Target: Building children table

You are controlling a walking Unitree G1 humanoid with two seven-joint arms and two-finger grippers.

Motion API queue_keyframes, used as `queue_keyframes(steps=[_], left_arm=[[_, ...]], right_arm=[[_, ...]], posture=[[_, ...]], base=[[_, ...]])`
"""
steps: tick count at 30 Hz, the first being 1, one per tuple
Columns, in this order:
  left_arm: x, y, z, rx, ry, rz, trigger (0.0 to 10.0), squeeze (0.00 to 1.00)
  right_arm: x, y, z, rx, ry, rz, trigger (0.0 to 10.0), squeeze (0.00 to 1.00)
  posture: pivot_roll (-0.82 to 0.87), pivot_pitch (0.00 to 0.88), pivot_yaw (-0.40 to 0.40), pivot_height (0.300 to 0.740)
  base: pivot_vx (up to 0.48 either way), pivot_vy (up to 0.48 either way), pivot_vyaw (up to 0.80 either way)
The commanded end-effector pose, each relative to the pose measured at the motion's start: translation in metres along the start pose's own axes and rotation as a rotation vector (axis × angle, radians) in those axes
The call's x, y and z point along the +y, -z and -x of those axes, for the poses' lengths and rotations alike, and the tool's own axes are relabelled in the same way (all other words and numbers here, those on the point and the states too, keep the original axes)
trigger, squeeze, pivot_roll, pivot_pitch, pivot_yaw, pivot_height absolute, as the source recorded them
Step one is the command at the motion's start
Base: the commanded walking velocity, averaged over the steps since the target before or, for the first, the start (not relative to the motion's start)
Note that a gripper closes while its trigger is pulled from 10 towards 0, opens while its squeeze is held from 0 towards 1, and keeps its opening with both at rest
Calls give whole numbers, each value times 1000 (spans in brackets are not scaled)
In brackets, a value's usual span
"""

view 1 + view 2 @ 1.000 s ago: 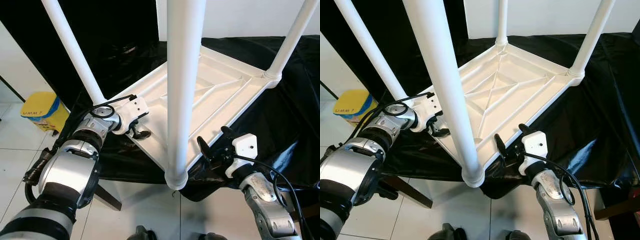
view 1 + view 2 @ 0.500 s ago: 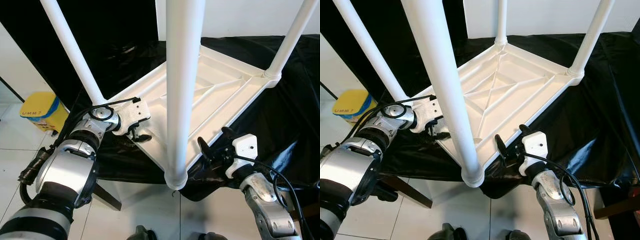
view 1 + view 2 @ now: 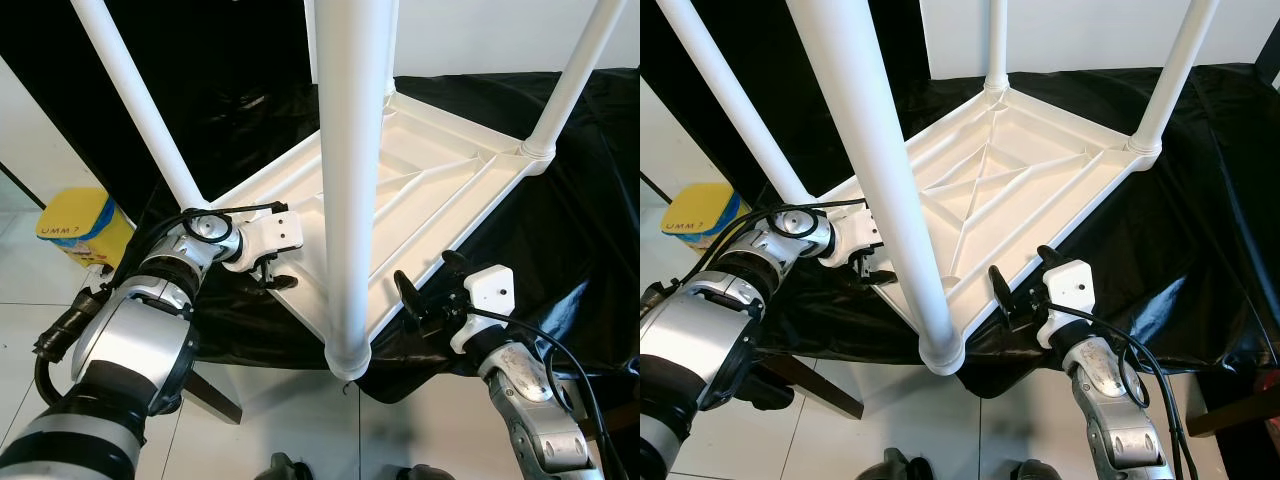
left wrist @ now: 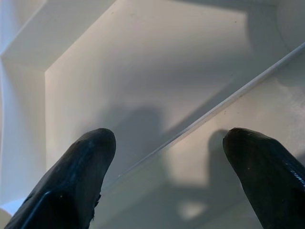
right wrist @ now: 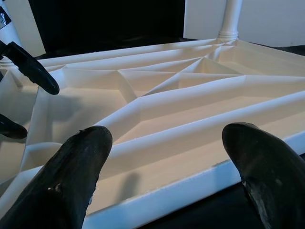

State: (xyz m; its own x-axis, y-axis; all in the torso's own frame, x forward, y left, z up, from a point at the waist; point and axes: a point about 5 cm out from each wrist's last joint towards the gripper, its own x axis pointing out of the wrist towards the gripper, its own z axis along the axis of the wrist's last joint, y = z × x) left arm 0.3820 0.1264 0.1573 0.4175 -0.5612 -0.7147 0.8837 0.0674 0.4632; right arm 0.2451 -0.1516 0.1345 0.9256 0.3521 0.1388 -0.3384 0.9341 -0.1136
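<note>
The white plastic children's table [image 3: 430, 190] lies upside down on a black cloth. Its legs point up: a near leg [image 3: 350, 180], a left leg [image 3: 135, 100], a right leg [image 3: 575, 70] and a far leg [image 3: 997, 45]. My left gripper [image 3: 268, 278] is open at the tabletop's left rim, just beside the near leg. In the left wrist view its fingers [image 4: 76, 176] straddle a thin rib of the underside. My right gripper [image 3: 428, 285] is open at the near right rim, and its fingers [image 5: 71, 176] frame the ribbed underside [image 5: 190, 109].
The black cloth [image 3: 600, 230] covers the support and drapes over its edges. A yellow bin [image 3: 75, 225] stands on the white tile floor to the left. A dark wooden leg [image 3: 215, 395] slants out below the cloth. My feet [image 3: 285, 468] show at the bottom.
My left wrist has turned, and its gripper has slid slightly down along the left rim toward the near leg. The right gripper stays put. The view has shifted a little.
</note>
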Motion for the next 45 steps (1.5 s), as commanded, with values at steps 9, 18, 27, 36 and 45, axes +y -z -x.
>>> queue_keyframes(steps=[9, 18, 27, 36, 45], left_arm=[[-22, 15, -11, 69, 144, 53, 0, 0], [-26, 16, -11, 63, 205, 68, 0, 0], [-26, 15, -12, 0, 164, 186, 0, 0], [-26, 23, -11, -42, 107, 352, 0, 0], [-24, 19, -9, -77, 125, 286, 10000, 0]], right_arm=[[1, 3, 5, 17, 15, -7, 10000, 0], [3, 4, 5, 18, 18, -11, 10000, 0], [5, 6, 6, 21, 12, -14, 10000, 0], [6, 6, 5, 23, -6, -12, 10000, 0], [5, 5, 4, 22, -17, -9, 10000, 0]], posture=[[-187, 100, 118, 740], [-187, 98, 127, 740], [-186, 89, 122, 740], [-179, 80, 112, 740], [-177, 79, 108, 740]], base=[[0, 0, 0], [0, 0, 0], [0, 0, 0], [0, 0, 0], [0, 0, 0]])
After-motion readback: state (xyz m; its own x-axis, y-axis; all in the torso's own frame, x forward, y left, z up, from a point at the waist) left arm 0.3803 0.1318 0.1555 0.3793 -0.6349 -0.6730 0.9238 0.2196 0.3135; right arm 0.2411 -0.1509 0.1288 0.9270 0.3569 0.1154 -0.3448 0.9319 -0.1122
